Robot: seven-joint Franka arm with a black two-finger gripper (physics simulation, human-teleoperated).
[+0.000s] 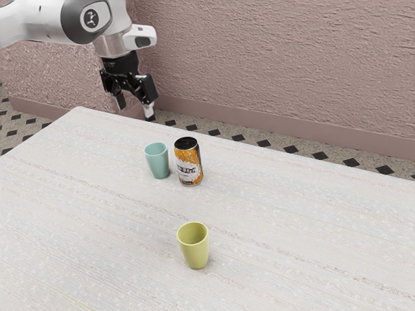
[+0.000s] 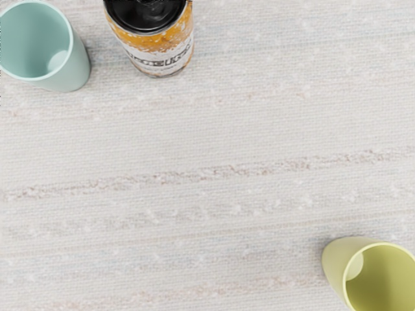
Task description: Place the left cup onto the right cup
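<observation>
A pale teal cup [image 1: 157, 160] stands upright on the white table [image 1: 292, 214], toward the back. A yellow-green cup [image 1: 193, 245] stands upright nearer the front edge. My gripper [image 1: 135, 109] hangs high above the table's far left corner, well away from both cups, open with nothing between its fingers. From the wrist camera I look down into the teal cup [image 2: 40, 46] and the yellow-green cup [image 2: 375, 275], far apart from each other.
An orange can with a black top [image 1: 188, 162] stands right beside the teal cup, on its right in the exterior view; it is the can [image 2: 151, 35] next to the teal cup in the wrist view. A pink wall runs behind the table.
</observation>
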